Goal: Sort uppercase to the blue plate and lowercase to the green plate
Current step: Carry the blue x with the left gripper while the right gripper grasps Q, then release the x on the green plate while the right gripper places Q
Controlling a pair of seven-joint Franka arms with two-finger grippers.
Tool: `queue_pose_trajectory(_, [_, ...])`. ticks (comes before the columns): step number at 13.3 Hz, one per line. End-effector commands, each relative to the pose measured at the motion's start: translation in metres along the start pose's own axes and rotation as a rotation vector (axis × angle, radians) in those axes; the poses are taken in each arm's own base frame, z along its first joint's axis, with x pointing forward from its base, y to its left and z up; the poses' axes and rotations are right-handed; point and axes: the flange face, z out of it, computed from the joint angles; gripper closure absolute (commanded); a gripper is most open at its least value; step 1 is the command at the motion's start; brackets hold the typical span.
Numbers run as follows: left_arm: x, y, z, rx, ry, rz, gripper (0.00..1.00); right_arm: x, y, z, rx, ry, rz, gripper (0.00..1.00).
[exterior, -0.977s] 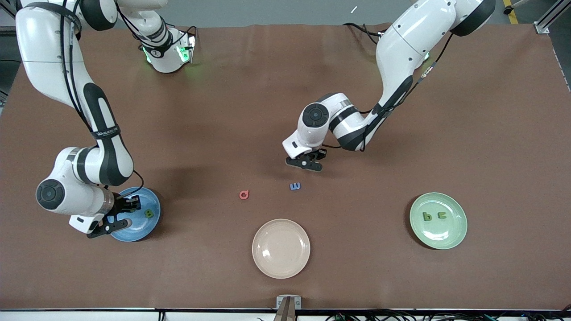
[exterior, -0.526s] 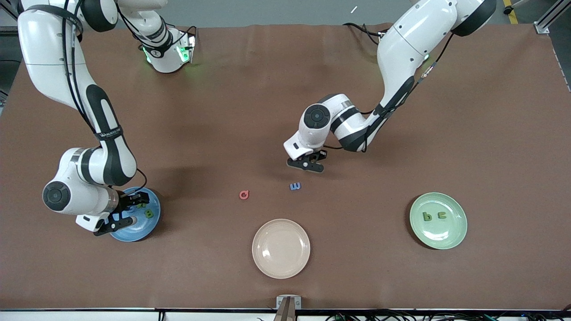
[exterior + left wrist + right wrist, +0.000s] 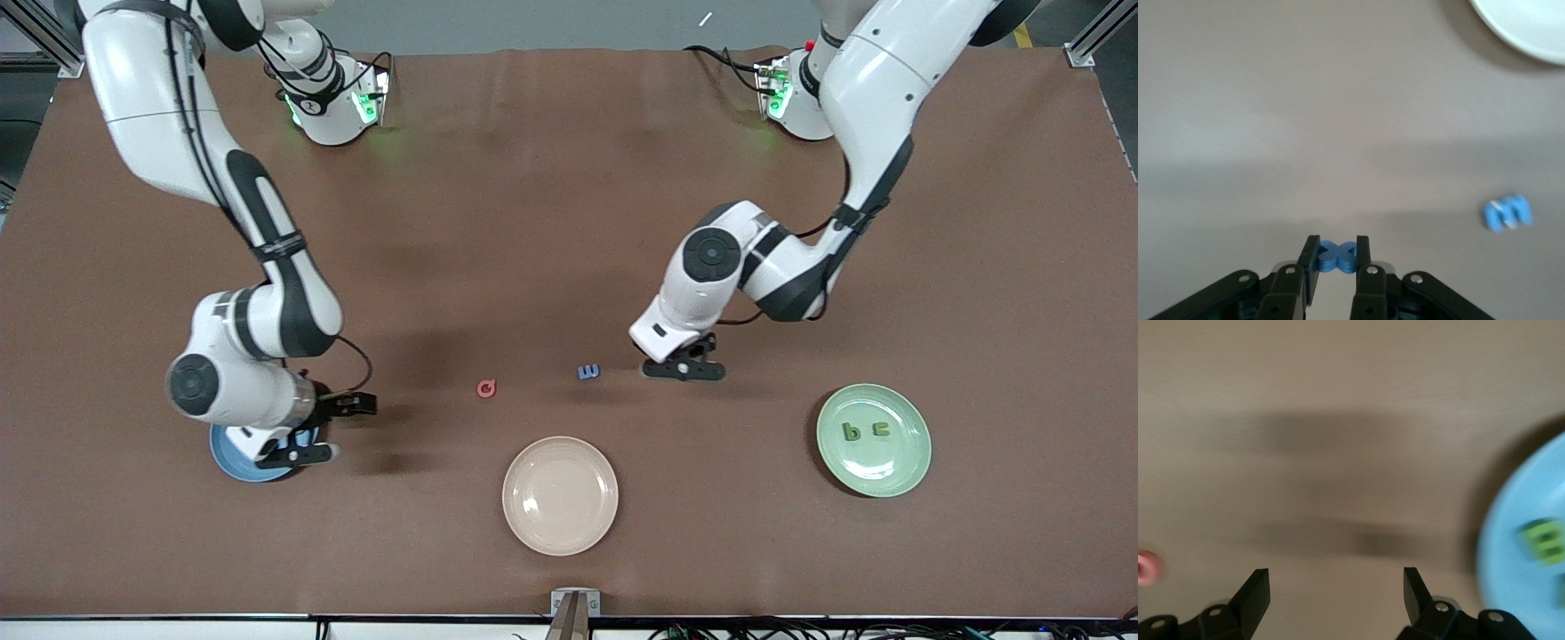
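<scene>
Now the left claw (image 3: 1337,267) is clamped on the blue cross piece (image 3: 1337,254), mid-right of front frame, just beside the blue m (image 3: 589,372). Right claw (image 3: 324,431), fingers apart & empty, sits lower left at the blue plate (image 3: 229,458) edge. Red Q (image 3: 486,388) lies centre on desk (image 3: 533,222); green plate (image 3: 907,467), lower right, holds two green letters.

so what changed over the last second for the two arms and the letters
The right gripper let go over the blue plate, its jaws now open, and swung off toward the red Q. The left gripper, shut on the blue cross-like piece, carried it toward the green plate. The blue m, the Q, the cream plate and the green plate's two letters stayed put.
</scene>
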Motion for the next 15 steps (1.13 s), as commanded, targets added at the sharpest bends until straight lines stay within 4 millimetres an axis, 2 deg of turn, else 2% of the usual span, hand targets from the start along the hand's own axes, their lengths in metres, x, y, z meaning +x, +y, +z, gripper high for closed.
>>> queue_pose_trajectory(1, [0.027, -0.059, -0.011, 0.04, 0.031, -0.07, 0.99, -0.016, -0.068, 0.006, 0.008, 0.036, 0.152, 0.11])
queue_pose_trajectory(3, [0.046, -0.11, -0.009, 0.051, 0.033, -0.116, 0.99, -0.03, -0.119, 0.016, 0.007, 0.058, 0.197, 0.11])
queue_pose_trajectory(4, [0.056, -0.136, -0.006, 0.056, 0.035, -0.146, 0.99, -0.036, -0.136, 0.023, 0.009, 0.068, 0.203, 0.11])
queue_pose_trajectory(6, [0.072, -0.194, -0.001, 0.11, 0.061, -0.173, 0.99, -0.045, -0.158, 0.043, 0.011, 0.099, 0.183, 0.11])
queue_pose_trajectory(8, [0.08, -0.238, 0.006, 0.117, 0.068, -0.182, 0.99, -0.052, -0.171, 0.064, -0.005, 0.113, 0.155, 0.11])
queue_pose_trajectory(12, [0.09, -0.277, 0.013, 0.112, 0.071, -0.201, 0.97, -0.056, -0.172, 0.08, -0.036, 0.118, 0.126, 0.15])
queue_pose_trajectory(14, [0.086, -0.298, 0.021, 0.116, 0.051, -0.214, 0.94, -0.057, -0.174, 0.082, -0.037, 0.118, 0.119, 0.29])
queue_pose_trajectory(15, [0.08, -0.299, 0.027, 0.118, 0.034, -0.209, 0.92, -0.058, -0.175, 0.083, -0.038, 0.117, 0.118, 0.38])
